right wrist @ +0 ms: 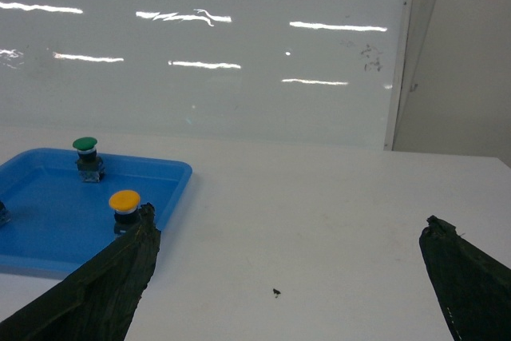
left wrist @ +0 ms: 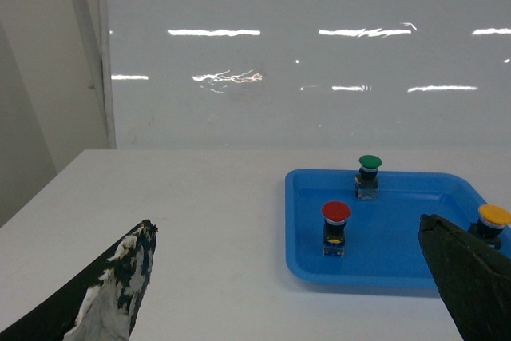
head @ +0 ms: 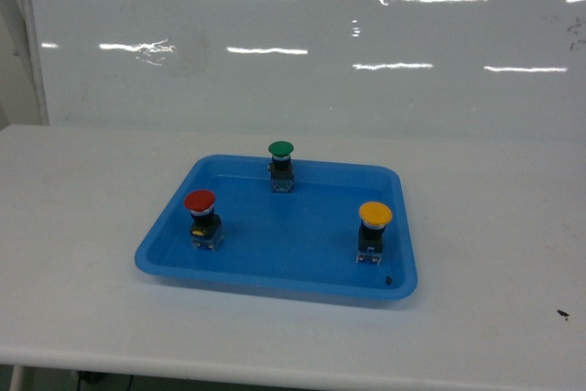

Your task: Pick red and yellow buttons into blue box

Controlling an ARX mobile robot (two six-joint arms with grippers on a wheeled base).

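Note:
The blue box (head: 174, 226) is a shallow tray in the middle of the white table. Inside it the red button (head: 200, 217) stands upright at the left and the yellow button (head: 374, 230) stands upright at the right. Neither gripper shows in the head view. My left gripper (left wrist: 286, 224) is open over bare table, left of and nearer than the blue box (left wrist: 399, 245), with the red button (left wrist: 335, 227) ahead between its fingertips and the yellow button (left wrist: 493, 221) behind the right finger. My right gripper (right wrist: 290, 218) is open over the table, right of the blue box (right wrist: 48, 225); the yellow button (right wrist: 124, 207) sits just behind its left finger.
A green-capped button (head: 281, 166) stands at the back of the blue box. A white wall panel (head: 293, 34) rises behind the table. A small dark speck (head: 562, 314) lies on the table at the right, and the table's front edge (head: 275, 368) runs close below the box.

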